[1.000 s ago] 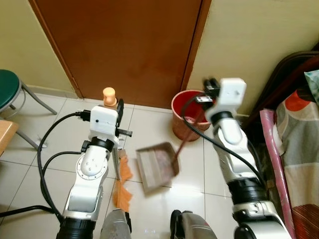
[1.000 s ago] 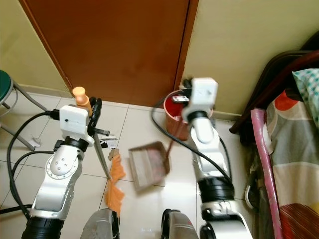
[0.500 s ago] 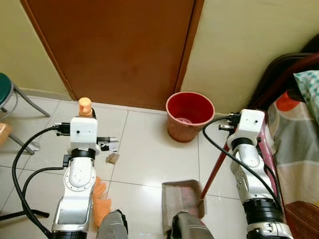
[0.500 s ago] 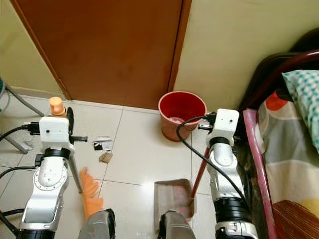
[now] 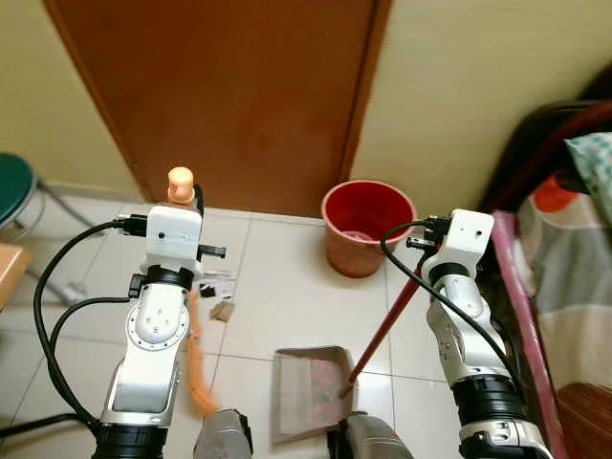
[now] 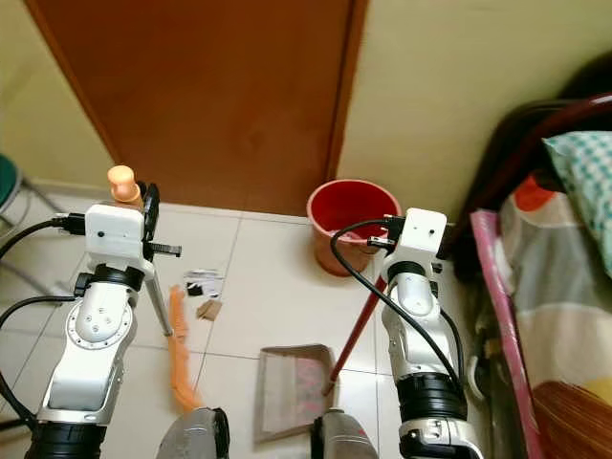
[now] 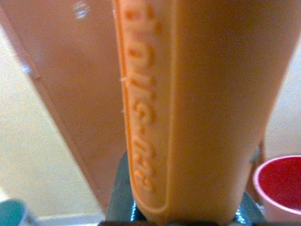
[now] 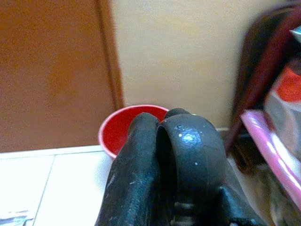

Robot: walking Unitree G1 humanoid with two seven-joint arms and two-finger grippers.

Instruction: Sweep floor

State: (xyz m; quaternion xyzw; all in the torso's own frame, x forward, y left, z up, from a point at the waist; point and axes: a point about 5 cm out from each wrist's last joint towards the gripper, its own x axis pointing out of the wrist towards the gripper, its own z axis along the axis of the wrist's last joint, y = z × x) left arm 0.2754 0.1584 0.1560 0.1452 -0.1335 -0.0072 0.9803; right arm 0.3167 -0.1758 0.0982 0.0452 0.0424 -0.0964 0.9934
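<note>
Gripping the broom (image 5: 194, 354) by its orange handle top (image 5: 180, 182), the left claw (image 5: 196, 203) is closed around the shaft, and the orange bristles trail on the white tiled floor (image 5: 287, 287) at the near left. Just right of the left arm, small scraps of litter (image 5: 218, 292) lie on the tiles, a little beyond the bristles. The right claw (image 8: 162, 141) has its two black fingers pressed together around the dark red handle (image 5: 382, 325) of the dustpan (image 5: 308, 392), which slants down from the right to the pan resting flat on the floor at near centre. A red bucket (image 5: 367, 225) stands at the far side against the cream wall (image 5: 459, 96), just right of the brown door (image 5: 239, 86). A bed (image 5: 574, 277) with a patterned cover lines the right edge, and a green stool (image 5: 14, 186) sits far left.
</note>
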